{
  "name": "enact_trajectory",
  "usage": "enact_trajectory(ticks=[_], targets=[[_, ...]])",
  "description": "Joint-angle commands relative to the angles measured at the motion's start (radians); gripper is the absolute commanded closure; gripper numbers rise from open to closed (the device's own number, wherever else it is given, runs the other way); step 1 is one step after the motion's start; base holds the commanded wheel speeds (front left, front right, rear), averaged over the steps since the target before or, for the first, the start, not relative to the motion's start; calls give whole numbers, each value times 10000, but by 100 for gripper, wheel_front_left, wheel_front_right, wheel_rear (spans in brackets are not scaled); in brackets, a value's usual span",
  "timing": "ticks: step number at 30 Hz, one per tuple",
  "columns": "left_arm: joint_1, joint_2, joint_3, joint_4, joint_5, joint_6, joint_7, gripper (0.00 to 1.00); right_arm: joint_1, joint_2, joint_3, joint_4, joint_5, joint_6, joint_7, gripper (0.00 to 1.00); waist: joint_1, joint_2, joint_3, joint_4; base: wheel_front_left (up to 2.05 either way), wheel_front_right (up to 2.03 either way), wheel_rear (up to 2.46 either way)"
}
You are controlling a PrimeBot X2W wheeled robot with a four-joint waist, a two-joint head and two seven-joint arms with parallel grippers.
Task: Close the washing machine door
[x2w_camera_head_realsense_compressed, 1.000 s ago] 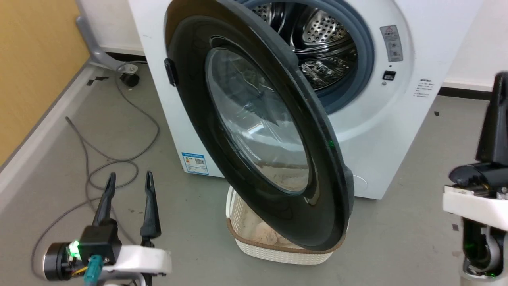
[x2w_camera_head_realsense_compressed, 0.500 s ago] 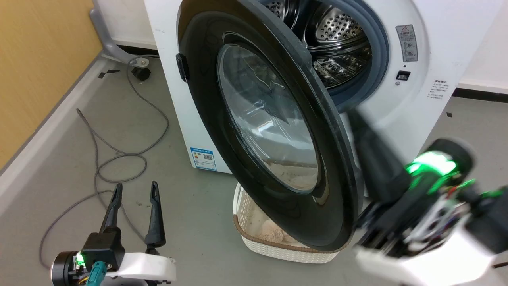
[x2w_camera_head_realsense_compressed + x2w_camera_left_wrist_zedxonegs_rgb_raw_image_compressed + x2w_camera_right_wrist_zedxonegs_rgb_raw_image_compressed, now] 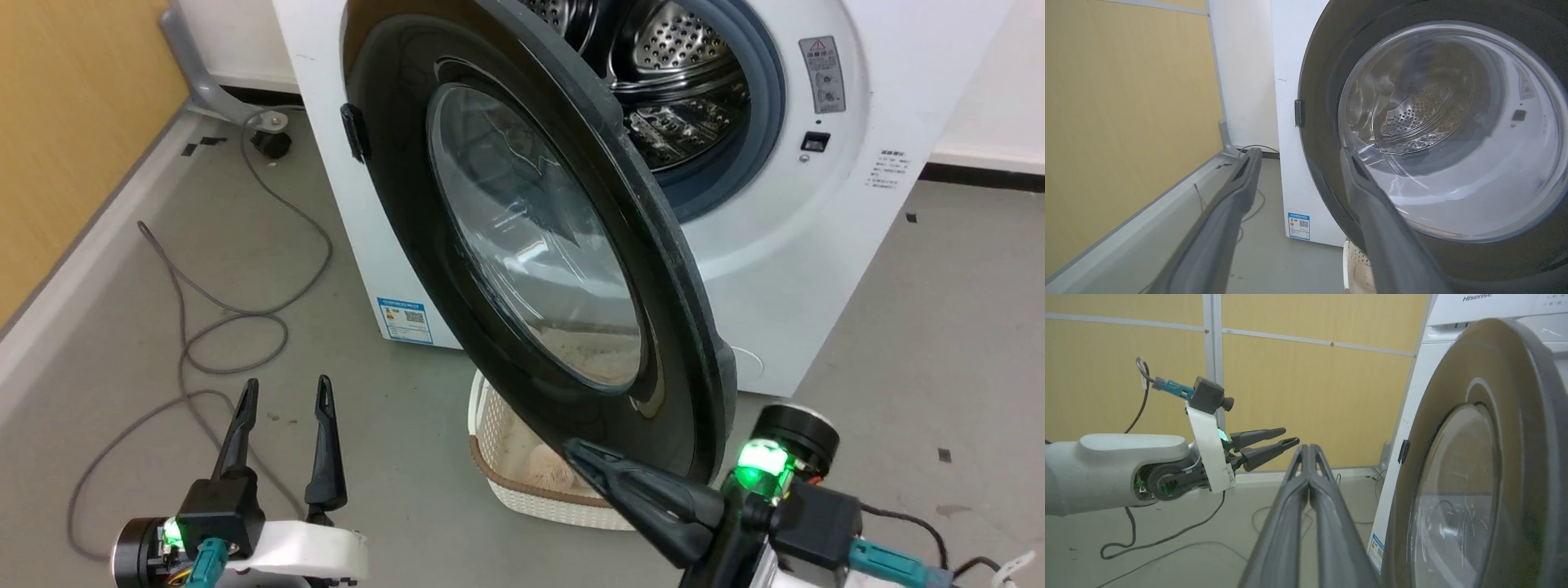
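Observation:
The washing machine (image 3: 824,237) is white, and its steel drum (image 3: 669,65) lies exposed. The washing machine door (image 3: 531,237), black-rimmed with a bulging glass window, stands swung open toward me. My right gripper (image 3: 575,447) is shut on nothing; its tip points up-left, just below the door's lower rim. In the right wrist view the shut right gripper (image 3: 1306,446) sits left of the door (image 3: 1457,490), apart from it. My left gripper (image 3: 286,382) is open over the floor, left of the door. In the left wrist view the left gripper (image 3: 1300,152) faces the door (image 3: 1449,130).
A white wicker basket (image 3: 522,490) holding pale cloth sits on the floor under the door's lower edge. A grey cable (image 3: 204,327) loops over the floor at the left. A yellow wall panel (image 3: 65,122) bounds the left side. Open grey floor (image 3: 939,367) lies to the right.
My right gripper has swung in from the far right edge, down and leftward, to just under the door's lower rim. The head camera has shifted. The door and left gripper look unmoved.

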Motion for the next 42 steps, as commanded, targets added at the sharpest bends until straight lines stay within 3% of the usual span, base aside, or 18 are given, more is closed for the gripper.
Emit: enact_trajectory(ticks=[1, 6, 13, 23, 31, 42], targets=[[-34, -24, 31, -25, 80, -16, -43, 0, -2, -104, 29, 143, -67, 6, -34, 100, 1, 0, 42, -35, 0, 0, 0], [-117, -108, 55, -106, 225, -65, -43, 0, 89, -289, -194, 1213, -255, 6, -34, 100, 1, 0, 220, -141, 0, 0, 0], [-309, -214, -19, -166, 351, -85, -43, 0, 117, -57, -1196, 2367, -344, 6, -34, 100, 1, 0, 559, -213, 0, 0, 0], [-742, -315, -289, -295, 419, -102, -43, 0, -179, 278, -3288, 3363, -344, 6, -34, 100, 1, 0, 1255, -287, 0, 0, 0], [-1367, -356, -523, -402, 357, -47, -43, 0, -1371, 706, -4823, 4690, -475, 6, -34, 100, 1, 0, 2198, -302, 0, 0, 0], [-2050, -372, -942, -494, 91, 180, -43, 0, -3638, 672, -5759, 6458, -743, 6, -34, 100, 1, 0, 3152, -21, 0, 0, 0]])
